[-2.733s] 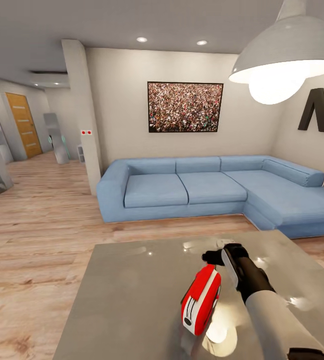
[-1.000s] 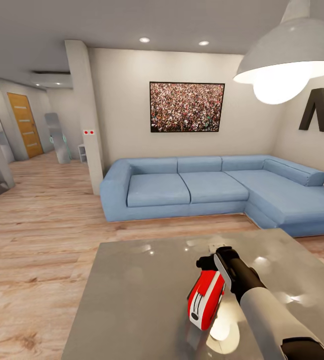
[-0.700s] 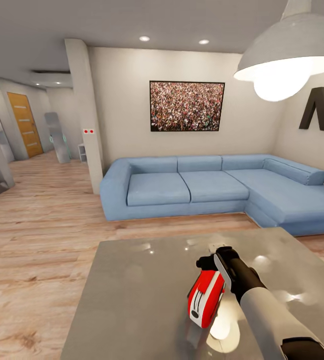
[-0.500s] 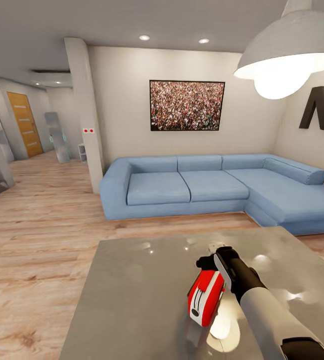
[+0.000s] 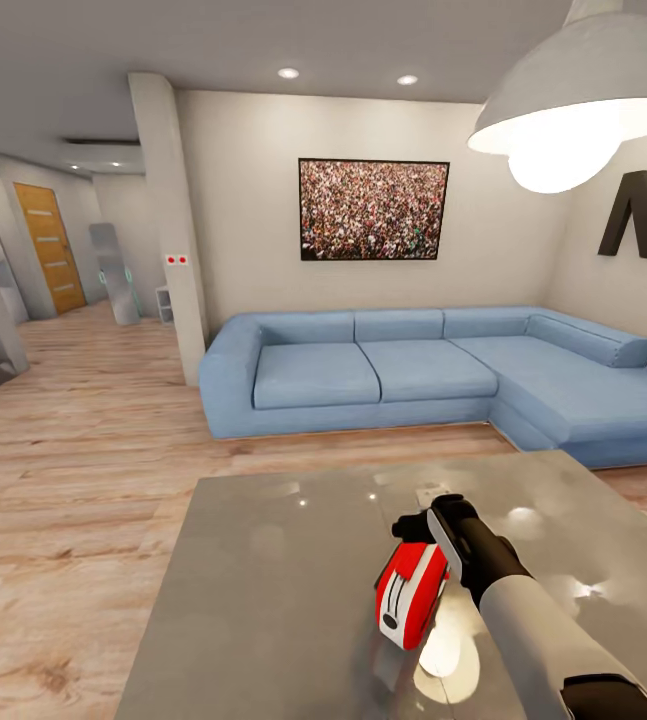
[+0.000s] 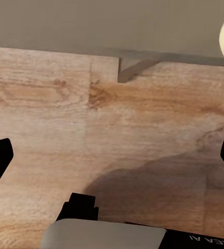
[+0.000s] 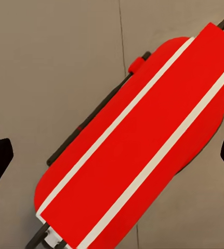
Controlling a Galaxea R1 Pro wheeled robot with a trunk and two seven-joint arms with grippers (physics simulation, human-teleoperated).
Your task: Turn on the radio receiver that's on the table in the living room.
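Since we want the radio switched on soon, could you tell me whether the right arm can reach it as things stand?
Probably yes: the right pincer hangs open just above the radio receiver on the table, with nothing between them.

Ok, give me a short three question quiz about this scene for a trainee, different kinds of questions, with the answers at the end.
1. True or false: the red radio stands on the grey table.
2. Which gripper is directly above the radio? A) left B) right
3. Fill in: the left gripper looks down at a ____ floor.

Key:
1. True.
2. B. The right gripper has its fingers spread, with the radio between them in its wrist view.
3. Wood.
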